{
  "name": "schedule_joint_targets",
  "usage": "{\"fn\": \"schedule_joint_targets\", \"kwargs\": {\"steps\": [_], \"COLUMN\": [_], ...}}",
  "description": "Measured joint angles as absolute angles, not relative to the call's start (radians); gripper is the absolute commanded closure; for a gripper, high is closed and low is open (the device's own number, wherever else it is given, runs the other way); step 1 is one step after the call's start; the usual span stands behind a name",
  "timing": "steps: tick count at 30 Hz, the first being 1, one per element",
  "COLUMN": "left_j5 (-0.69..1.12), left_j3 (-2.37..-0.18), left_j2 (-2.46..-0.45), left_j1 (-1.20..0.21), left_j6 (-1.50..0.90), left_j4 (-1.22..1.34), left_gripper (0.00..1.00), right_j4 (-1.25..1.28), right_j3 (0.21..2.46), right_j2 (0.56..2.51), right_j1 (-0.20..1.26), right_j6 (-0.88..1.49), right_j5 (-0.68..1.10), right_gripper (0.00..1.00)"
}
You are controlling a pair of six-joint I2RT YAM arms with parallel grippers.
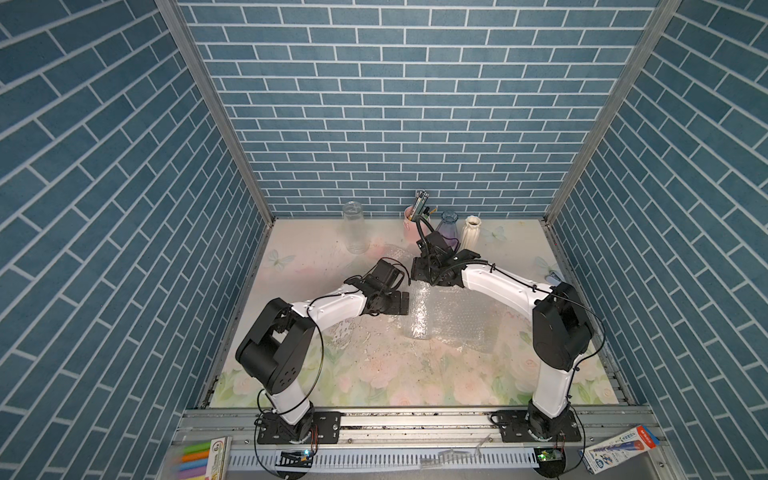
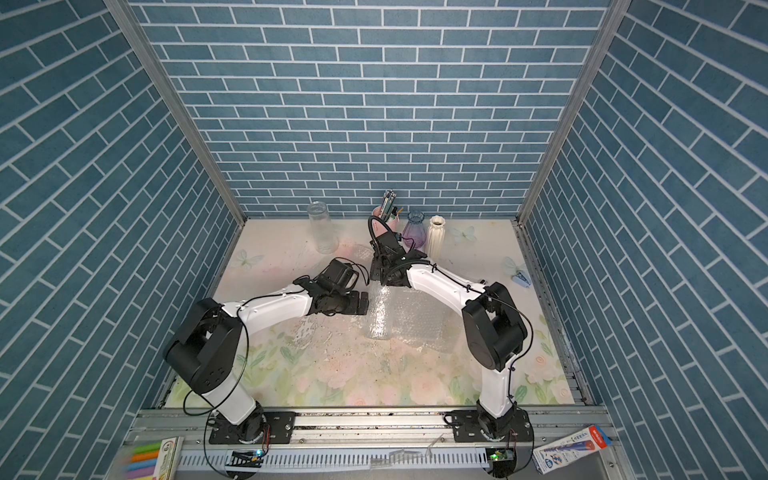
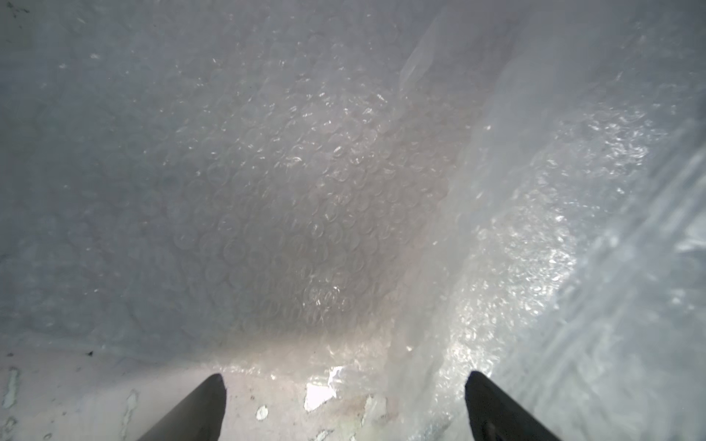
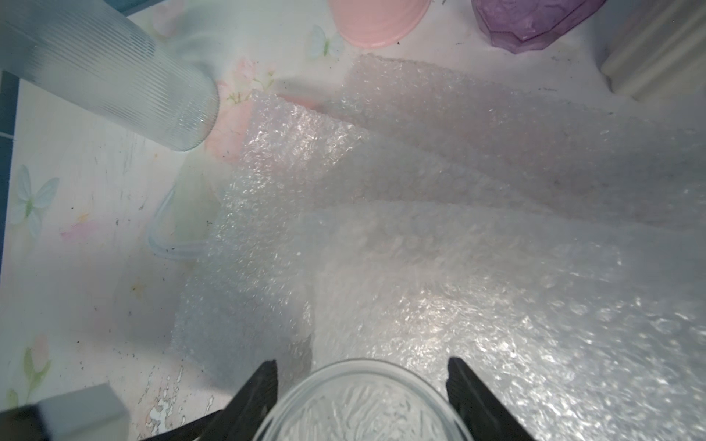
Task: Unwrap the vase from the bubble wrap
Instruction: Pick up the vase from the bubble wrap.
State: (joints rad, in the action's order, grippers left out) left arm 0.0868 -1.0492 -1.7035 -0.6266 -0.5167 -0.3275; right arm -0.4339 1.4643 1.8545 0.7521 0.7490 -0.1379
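The vase [image 1: 419, 318] is a clear ribbed glass cylinder standing upright mid-table in both top views. My right gripper [image 1: 420, 279] comes down on its top. In the right wrist view the round rim [image 4: 363, 385] sits between the two fingers, so the gripper [image 4: 363, 376] is shut on it. Bubble wrap [image 1: 465, 322] trails off the vase to the right and lies flat on the table. My left gripper [image 1: 402, 303] is low at the vase's left side. It [image 3: 345, 382] is open, with the bubble wrap [image 3: 286, 210] just ahead and nothing between its fingers.
Along the back wall stand a tall clear jar [image 1: 354, 228], a pink cup with pens [image 1: 411, 224], a purple glass vase [image 1: 449, 226] and a white ribbed vase [image 1: 470, 232]. More loose bubble wrap sheets [image 4: 477, 126] lie behind the vase. A small blue clip [image 1: 555, 276] lies at the right edge.
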Motion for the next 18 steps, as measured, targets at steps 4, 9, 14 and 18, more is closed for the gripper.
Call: {"fn": "schedule_joint_targets", "kwargs": {"steps": [4, 9, 14, 18], "left_j5": [0.073, 0.066, 0.058, 0.049], "left_j3": [-1.076, -1.099, -1.115, -1.121], "left_j2": [-1.751, -1.807, -1.833, -1.839], "left_j1": [-0.624, -0.621, -0.620, -0.619], "left_j6": [-0.513, -0.503, -0.496, -0.489], "left_j4": [-0.327, -0.327, -0.335, -0.339], "left_gripper": [0.02, 0.03, 0.03, 0.03], "right_j4": [-0.389, -0.319, -0.246, -0.208], "right_j3": [1.407, 1.320, 1.220, 1.160], "right_j2": [1.801, 1.722, 1.621, 1.551], "right_j1": [0.767, 0.786, 0.799, 0.805], "right_j6": [0.721, 0.682, 0.639, 0.608], "right_j5": [-0.154, -0.177, -0.209, -0.231], "right_gripper": [0.44, 0.45, 0.46, 0.46]}}
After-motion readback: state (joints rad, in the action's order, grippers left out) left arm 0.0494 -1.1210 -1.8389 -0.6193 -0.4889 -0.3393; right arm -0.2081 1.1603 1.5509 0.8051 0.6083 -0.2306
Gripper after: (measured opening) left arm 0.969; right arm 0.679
